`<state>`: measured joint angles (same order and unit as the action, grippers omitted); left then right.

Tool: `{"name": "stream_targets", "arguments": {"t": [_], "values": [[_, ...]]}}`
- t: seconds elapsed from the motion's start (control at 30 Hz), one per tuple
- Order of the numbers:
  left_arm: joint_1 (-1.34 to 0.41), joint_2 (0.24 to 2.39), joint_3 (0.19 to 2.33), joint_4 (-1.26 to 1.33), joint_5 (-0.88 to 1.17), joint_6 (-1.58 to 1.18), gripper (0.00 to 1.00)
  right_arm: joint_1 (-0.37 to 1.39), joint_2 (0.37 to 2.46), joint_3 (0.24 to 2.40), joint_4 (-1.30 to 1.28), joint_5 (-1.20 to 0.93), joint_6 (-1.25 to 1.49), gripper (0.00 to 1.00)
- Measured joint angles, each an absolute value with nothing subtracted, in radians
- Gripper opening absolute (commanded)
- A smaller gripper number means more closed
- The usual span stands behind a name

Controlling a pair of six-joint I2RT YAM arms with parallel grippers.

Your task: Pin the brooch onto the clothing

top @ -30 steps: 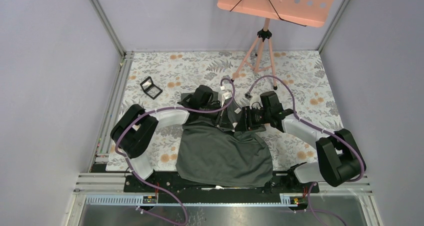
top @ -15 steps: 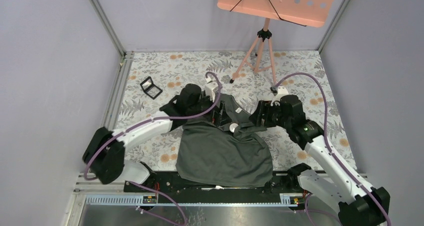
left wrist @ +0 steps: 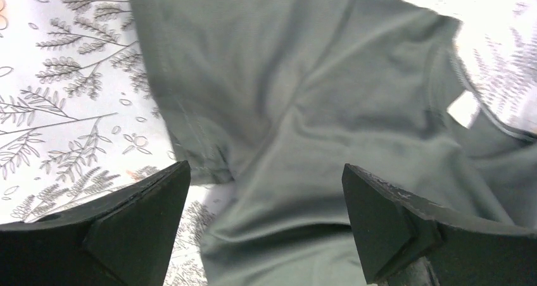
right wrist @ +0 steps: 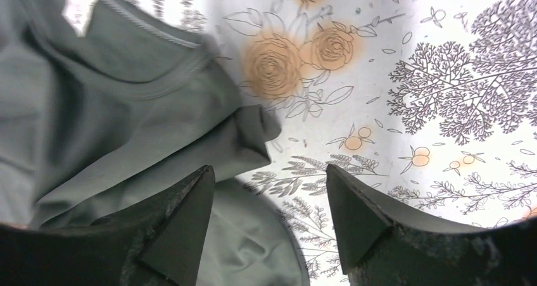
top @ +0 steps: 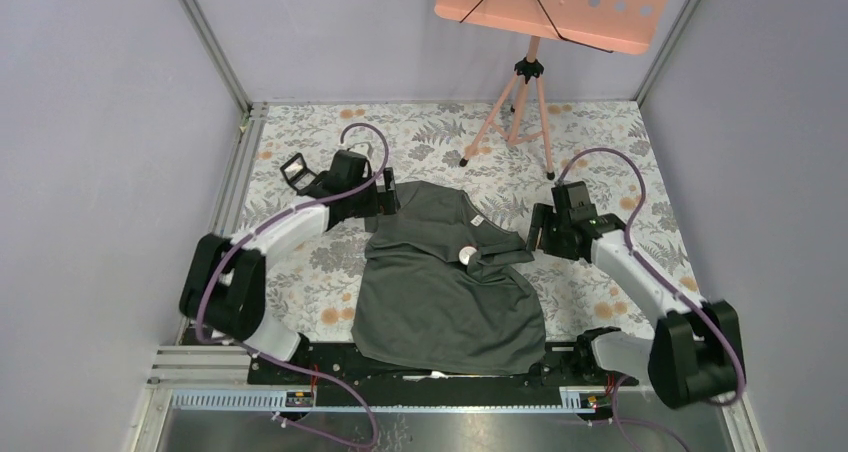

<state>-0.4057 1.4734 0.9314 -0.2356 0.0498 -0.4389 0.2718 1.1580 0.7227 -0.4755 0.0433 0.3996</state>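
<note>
Though visible, brooch (top: 466, 256) detail indistinct

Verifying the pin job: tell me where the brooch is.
Top view: the brooch lies on the T-shirt near its upper middle, just below the collar's white label.

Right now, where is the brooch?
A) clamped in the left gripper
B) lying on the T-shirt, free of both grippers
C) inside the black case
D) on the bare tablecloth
B: the brooch sits on the T-shirt, and the left gripper and right gripper both stand open and empty, one at either side of it.
</note>
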Motion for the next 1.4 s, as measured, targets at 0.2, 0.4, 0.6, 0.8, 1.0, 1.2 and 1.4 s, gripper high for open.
{"name": "stream_targets", "arguments": {"t": [0.2, 0.4, 0.6, 0.8, 1.0, 1.2, 1.4], "values": [[-0.366, 1.697, 1.095, -0.312, -0.039, -0.442, 0.98, 0.237, 1.346, 0.751, -0.441, 0.014, 0.397, 0.65], [-0.323, 1.823, 1.206, -0.357, -0.098, -0.435, 0.95, 0.231, 1.439, 0.802, -0.38, -0.058, 0.39, 0.64], [-0.302, 1.903, 1.278, -0.385, -0.11, -0.434, 0.81, 0.23, 1.54, 0.87, -0.338, -0.112, 0.386, 0.51], [-0.302, 1.956, 1.316, -0.413, -0.112, -0.442, 0.42, 0.229, 1.6, 0.894, -0.313, -0.168, 0.378, 0.1], [-0.299, 1.964, 1.329, -0.429, -0.121, -0.442, 0.0, 0.229, 1.631, 0.953, -0.313, -0.198, 0.374, 0.0], [-0.266, 1.967, 1.342, -0.427, -0.123, -0.442, 0.0, 0.229, 1.684, 1.131, -0.358, -0.171, 0.354, 0.0], [-0.204, 1.966, 1.341, -0.414, -0.139, -0.445, 0.0, 0.229, 1.757, 1.363, -0.377, -0.093, 0.314, 0.0]]}}
